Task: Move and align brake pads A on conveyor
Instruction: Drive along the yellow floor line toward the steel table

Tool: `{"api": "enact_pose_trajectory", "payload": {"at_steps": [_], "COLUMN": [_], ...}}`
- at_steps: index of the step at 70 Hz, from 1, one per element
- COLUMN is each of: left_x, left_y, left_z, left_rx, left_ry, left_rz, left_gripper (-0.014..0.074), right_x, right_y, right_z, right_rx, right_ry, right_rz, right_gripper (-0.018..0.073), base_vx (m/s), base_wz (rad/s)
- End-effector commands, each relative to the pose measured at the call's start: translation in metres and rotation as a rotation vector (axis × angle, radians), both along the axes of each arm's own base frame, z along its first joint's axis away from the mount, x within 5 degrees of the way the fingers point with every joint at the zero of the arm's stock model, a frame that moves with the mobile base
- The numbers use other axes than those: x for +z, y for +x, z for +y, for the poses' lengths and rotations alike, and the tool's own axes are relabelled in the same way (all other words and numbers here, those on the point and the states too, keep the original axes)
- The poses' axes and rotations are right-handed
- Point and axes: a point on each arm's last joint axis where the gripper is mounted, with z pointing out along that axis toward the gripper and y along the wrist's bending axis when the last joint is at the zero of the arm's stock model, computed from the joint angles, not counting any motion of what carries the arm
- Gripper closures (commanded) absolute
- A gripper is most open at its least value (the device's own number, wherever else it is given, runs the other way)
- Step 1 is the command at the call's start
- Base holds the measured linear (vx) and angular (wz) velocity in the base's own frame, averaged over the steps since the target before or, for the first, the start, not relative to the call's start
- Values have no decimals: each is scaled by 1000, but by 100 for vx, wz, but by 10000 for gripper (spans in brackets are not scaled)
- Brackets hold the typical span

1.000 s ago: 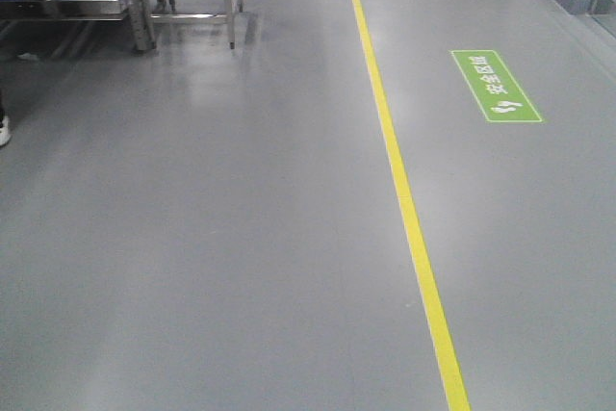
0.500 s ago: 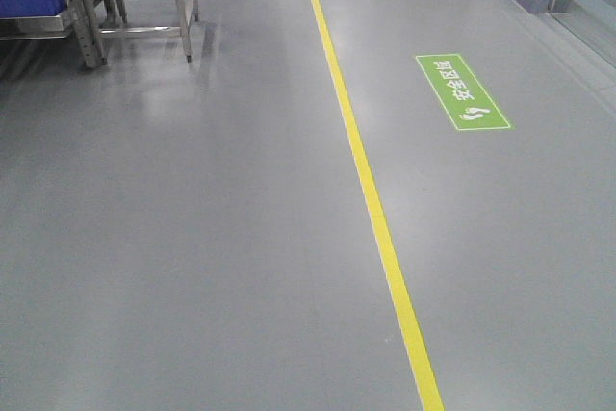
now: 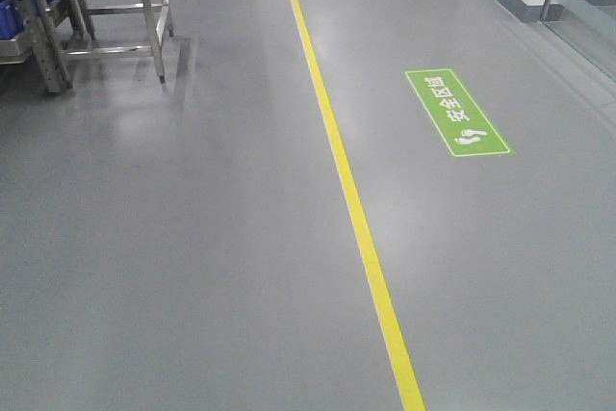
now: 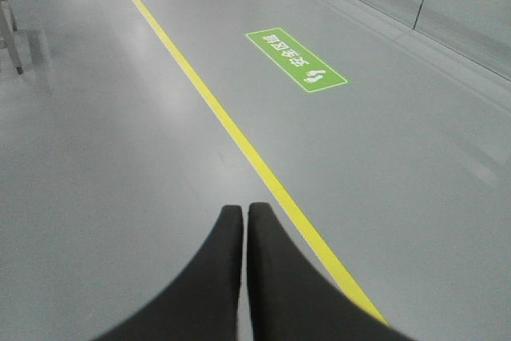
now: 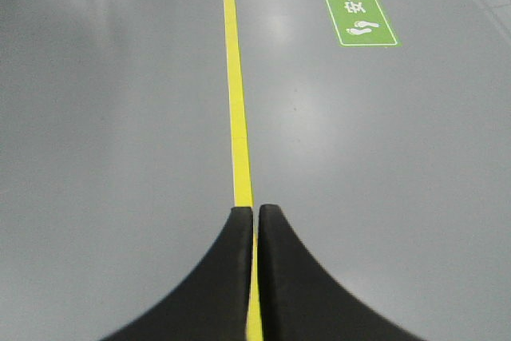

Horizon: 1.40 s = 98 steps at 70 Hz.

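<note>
Brake pads A and conveyor out of sight in every view; position, heading and long axis not to be told.

Left pincer [image 4: 244, 210] clenched, black tips pressed side by side, nothing between them, hanging over bare grey floor [image 4: 120, 157]. Right pincer [image 5: 256, 210] likewise clenched, gripping nothing.

Directly under the right pincer's seam and straight on ahead of it, a yellow line [image 5: 237, 77]. From the left pincer, the same line passing just right of the tips and slanting off ahead to the left.

Ahead and to the right of both pincers, a green floor sign [image 5: 354, 4] with white characters and footprints, lengthwise roughly along the line.

Well ahead and off to the left, a steel frame [image 3: 161, 31] beside a rack [image 3: 45, 45] carrying a blue bin [image 3: 8, 16]. Far off to the right of the left pincer, a glass partition [image 4: 447, 5].
</note>
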Motion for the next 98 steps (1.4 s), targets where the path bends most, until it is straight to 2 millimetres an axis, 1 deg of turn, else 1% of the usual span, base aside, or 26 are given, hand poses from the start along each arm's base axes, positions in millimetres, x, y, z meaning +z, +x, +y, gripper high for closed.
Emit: {"api": "enact_pose_trajectory", "payload": {"at_steps": [1, 50, 98], "left_x": [11, 11, 11], "left_y": [3, 3, 3], "left_z": [-1, -1, -1], "left_rx": [7, 7, 7], "left_ry": [-34, -34, -34], "left_rz": [-70, -70, -70], "left_gripper": [603, 603, 603], "right_x": [14, 14, 14], "right_y": [4, 4, 4], "right_z": [0, 0, 0], "right_rx": [4, 4, 4], "right_ry": [-7, -7, -7], "right_rz": [-86, -86, -86], "right_gripper": [560, 560, 560], "base_vx": [48, 50, 57], "base_wz": [-7, -7, 3]}}
